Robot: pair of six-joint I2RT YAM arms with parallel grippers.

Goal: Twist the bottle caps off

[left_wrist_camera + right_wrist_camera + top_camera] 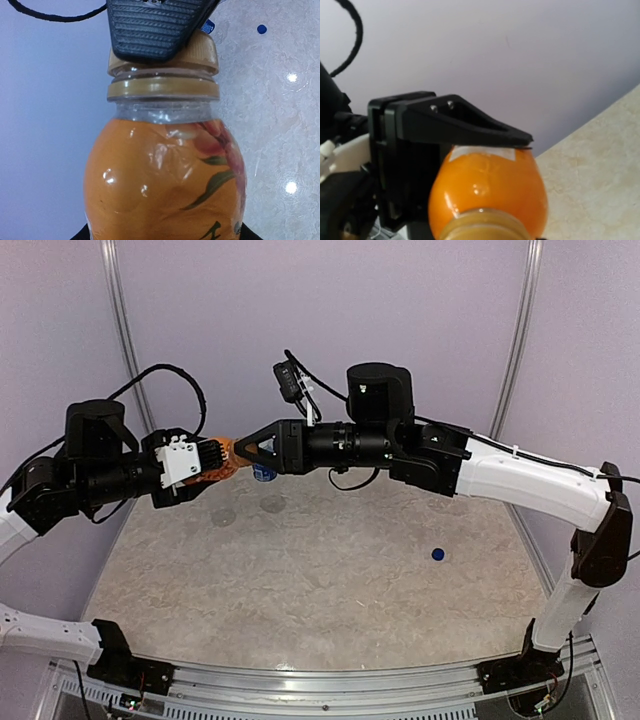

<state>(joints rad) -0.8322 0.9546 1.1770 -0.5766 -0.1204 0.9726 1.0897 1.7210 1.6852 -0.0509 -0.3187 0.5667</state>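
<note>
The short bottle with orange contents (160,180) is held in the air, lying sideways between my two grippers at the back left of the table. My left gripper (218,462) is shut on its body. One of its black fingers (465,125) presses the bottle's side in the right wrist view. My right gripper (241,451) is shut on the orange-brown cap (165,57). A ribbed black finger pad (150,25) lies over the cap's top. The cap sits on the neck just above its ring. The same bottle (487,187) fills the bottom of the right wrist view.
A loose blue cap (438,553) lies on the marbled table (330,590) at the right, also in the left wrist view (261,29). A blue-labelled bottle (264,472) stands under the right gripper. Two faint round marks lie flat on the table nearby. Lilac walls close the back.
</note>
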